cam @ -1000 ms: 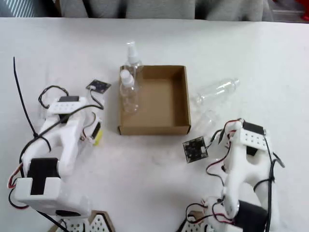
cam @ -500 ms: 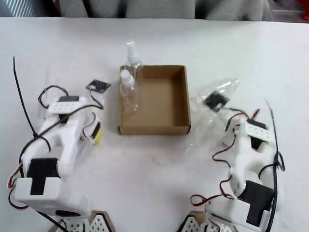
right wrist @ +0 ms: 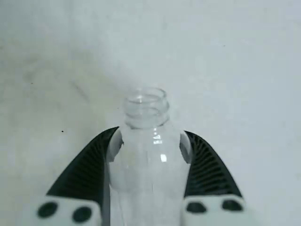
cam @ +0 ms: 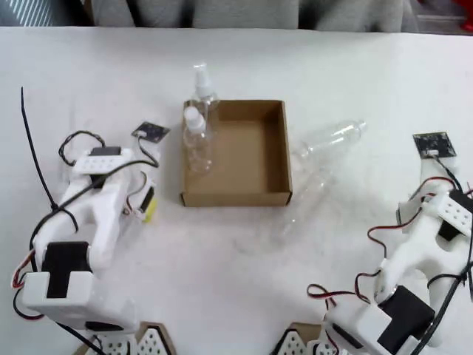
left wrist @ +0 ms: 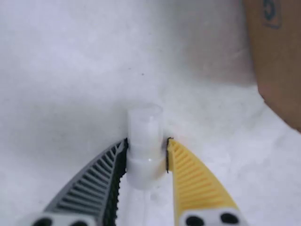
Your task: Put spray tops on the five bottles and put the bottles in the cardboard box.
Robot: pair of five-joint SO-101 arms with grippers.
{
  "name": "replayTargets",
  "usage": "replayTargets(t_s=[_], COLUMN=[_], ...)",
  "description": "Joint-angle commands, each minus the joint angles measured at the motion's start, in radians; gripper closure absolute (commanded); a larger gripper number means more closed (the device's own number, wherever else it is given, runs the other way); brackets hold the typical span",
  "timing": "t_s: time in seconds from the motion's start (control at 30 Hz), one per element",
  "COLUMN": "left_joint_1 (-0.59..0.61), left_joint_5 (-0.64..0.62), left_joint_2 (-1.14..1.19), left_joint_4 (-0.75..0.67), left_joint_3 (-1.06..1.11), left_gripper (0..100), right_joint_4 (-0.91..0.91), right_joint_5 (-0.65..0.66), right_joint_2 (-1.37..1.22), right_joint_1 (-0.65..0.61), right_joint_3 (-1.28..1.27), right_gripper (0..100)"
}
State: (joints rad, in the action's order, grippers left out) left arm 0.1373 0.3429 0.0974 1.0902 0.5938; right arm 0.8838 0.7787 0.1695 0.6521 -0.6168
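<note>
My left end effector (left wrist: pixel 145 143) clamped a white plastic spray top (left wrist: pixel 143 125), my right end effector (right wrist: pixel 149 137) a clear plastic bottle (right wrist: pixel 145 106).

Cardboard box (left wrist: pixel 276 70): one dark printed mark (left wrist: pixel 270 10) on its wall, near the rim, too blurred to read.
Readable text, numbers, signs elsewhere: none.

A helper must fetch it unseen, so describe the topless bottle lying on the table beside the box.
Find the open cardboard box mid-table. Just off its wall on the right arm's side is a clear bottle, lying on its side with a bare neck. Its neighbours at the box's opposite wall, both bottles inside, stand upright with white spray tops.
</note>
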Motion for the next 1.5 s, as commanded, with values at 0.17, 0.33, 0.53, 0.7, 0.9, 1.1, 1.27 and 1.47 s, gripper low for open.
replayTargets(t_s=[0.17,0.33,0.53,0.7,0.9,1.1,1.27,1.47], left_joint_1=[0.027,0.027,0.036,0.036,0.036,0.036,0.036,0.036], left_joint_5=[0.014,0.014,0.014,0.014,0.014,0.014,0.014,0.014], left_joint_2=[0.008,0.008,0.008,0.008,0.008,0.008,0.008,0.008], left_joint_4=[0.017,0.021,0.021,0.021,0.021,0.021,0.021,0.021], left_joint_3=[-0.015,-0.015,-0.015,-0.015,-0.015,-0.015,-0.015,-0.015], left_gripper=[98,98,98,98,98,98,98,98], right_joint_4=[-0.047,-0.051,0.142,0.180,0.117,0.091,0.094,0.084], right_joint_5=[-0.002,-0.002,0.149,0.216,0.255,0.371,0.433,0.496], right_joint_2=[-0.124,-0.252,-0.309,-0.318,-0.354,-0.364,-0.366,-0.438], right_joint_1=[0.050,0.064,0.077,0.074,0.074,0.076,0.073,0.068], right_joint_3=[0.084,0.235,0.387,0.404,0.404,0.399,0.396,0.393], right_gripper=[78.3,77.6,77.1,67.9,68.0,68.0,68.0,68.0])
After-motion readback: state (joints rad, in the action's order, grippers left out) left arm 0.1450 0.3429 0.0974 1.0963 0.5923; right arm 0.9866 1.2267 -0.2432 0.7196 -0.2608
